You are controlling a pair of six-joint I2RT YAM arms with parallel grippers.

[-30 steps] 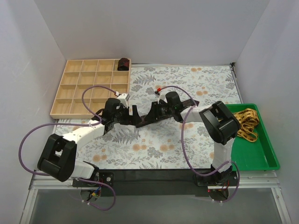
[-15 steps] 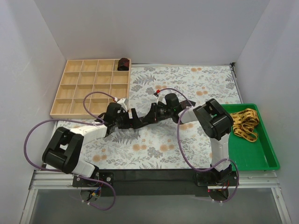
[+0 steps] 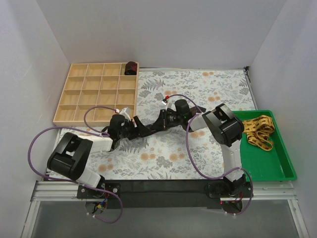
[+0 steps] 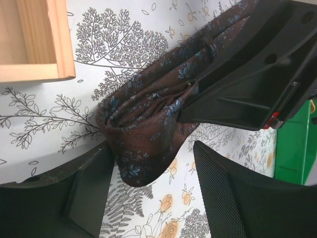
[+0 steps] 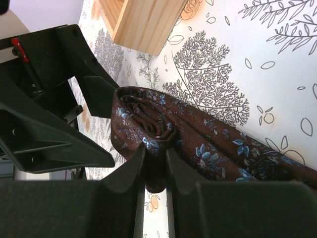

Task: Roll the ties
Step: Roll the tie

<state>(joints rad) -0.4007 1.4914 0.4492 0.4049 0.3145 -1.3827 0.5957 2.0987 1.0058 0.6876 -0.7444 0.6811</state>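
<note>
A dark maroon tie with small blue leaves (image 3: 150, 128) lies partly rolled on the floral mat between my two grippers. My right gripper (image 5: 156, 157) is shut on the rolled end of the tie (image 5: 148, 124); the flat tail (image 5: 237, 153) runs off to the right. My left gripper (image 4: 152, 151) is open, its fingers (image 4: 86, 191) either side of the same roll (image 4: 143, 129), which touches the left finger. In the top view the left gripper (image 3: 134, 127) and the right gripper (image 3: 161, 120) face each other. A rolled dark bundle (image 3: 131, 67) sits in the wooden tray. A yellow tie (image 3: 260, 132) lies in the green tray.
The wooden compartment tray (image 3: 94, 94) stands at the back left; its corner (image 4: 54, 44) is close to the left gripper. The green tray (image 3: 277, 166) is at the right edge. Purple cables (image 3: 190, 148) loop over the mat beside both arms.
Both grippers with the tie roll have shifted slightly toward the near left. The left arm's elbow swung right and the right arm's elbow moved left. The right gripper's hold on the tie has tightened.
</note>
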